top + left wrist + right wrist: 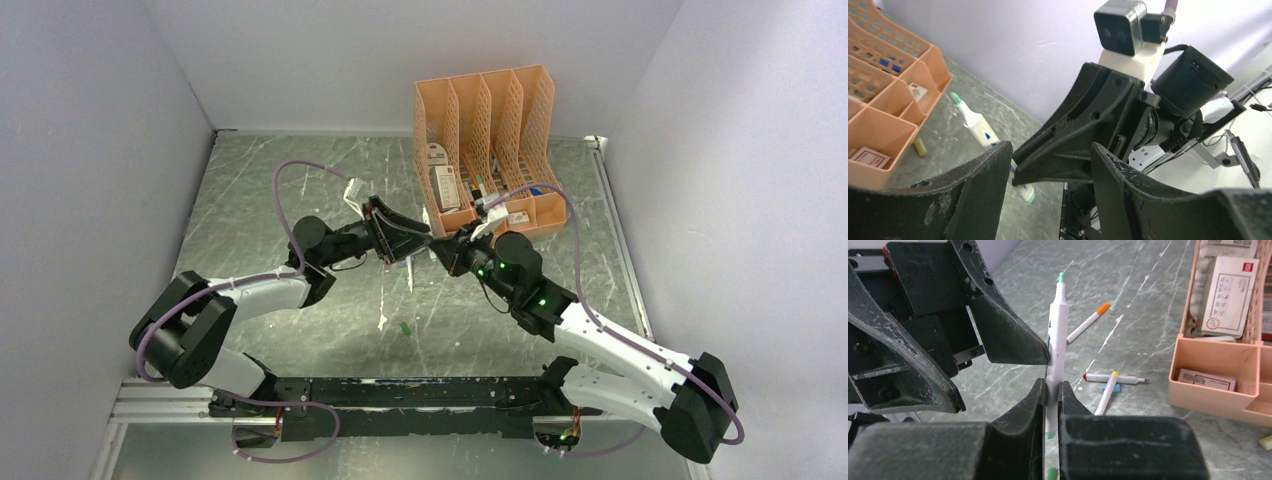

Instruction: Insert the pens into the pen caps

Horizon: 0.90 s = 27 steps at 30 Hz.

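My right gripper (1050, 387) is shut on a white pen (1058, 325) with a green tip, gripping its lower barrel. It holds the pen above the table, just in front of the organiser (490, 110). My left gripper (1048, 165) is open. Its fingers straddle the right gripper's fingers, and one fingertip (1040, 355) sits against the pen's side. In the left wrist view the same pen (977, 125) runs behind my left finger. A green pen cap (406, 327) lies on the table below, also seen as a green cap (1052, 473) under the right fingers.
An orange-tipped pen (1088, 324), a red-tipped pen (1120, 378), a yellow-ended pen (1107, 392) and a blue cap (1114, 388) lie on the table. The peach organiser (1218, 360) holds boxes. A small pale piece (920, 146) lies beside it.
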Each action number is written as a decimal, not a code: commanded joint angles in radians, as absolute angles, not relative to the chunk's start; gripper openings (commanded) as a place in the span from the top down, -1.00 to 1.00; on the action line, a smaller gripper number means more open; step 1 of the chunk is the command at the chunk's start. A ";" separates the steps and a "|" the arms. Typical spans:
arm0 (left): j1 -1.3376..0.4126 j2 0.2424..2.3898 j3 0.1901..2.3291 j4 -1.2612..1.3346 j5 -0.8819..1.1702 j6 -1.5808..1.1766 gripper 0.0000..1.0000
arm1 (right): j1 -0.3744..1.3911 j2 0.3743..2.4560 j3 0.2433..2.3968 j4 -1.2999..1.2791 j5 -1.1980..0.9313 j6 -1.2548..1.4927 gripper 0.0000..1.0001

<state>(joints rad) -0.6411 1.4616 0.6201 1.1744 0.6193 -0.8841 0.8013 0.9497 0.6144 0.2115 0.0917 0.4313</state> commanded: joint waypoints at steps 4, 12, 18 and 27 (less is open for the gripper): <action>-0.656 1.472 0.641 1.255 0.587 -0.876 -0.34 | 0.799 0.877 0.620 0.242 0.102 0.413 1.00; -0.656 1.445 0.654 1.165 0.525 -0.827 -0.32 | 0.800 0.828 0.606 0.241 0.100 0.406 1.00; -0.673 1.512 0.659 1.277 0.527 -0.880 -0.31 | 0.800 0.844 0.607 0.249 0.060 0.395 1.00; -0.686 1.572 0.697 1.397 0.532 -0.937 -0.18 | 0.800 0.860 0.595 0.272 0.014 0.401 1.00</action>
<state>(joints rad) -0.6720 1.5608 0.6537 1.2930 0.5430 -0.9176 0.7967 0.8646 0.6048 0.2283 0.0475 0.4068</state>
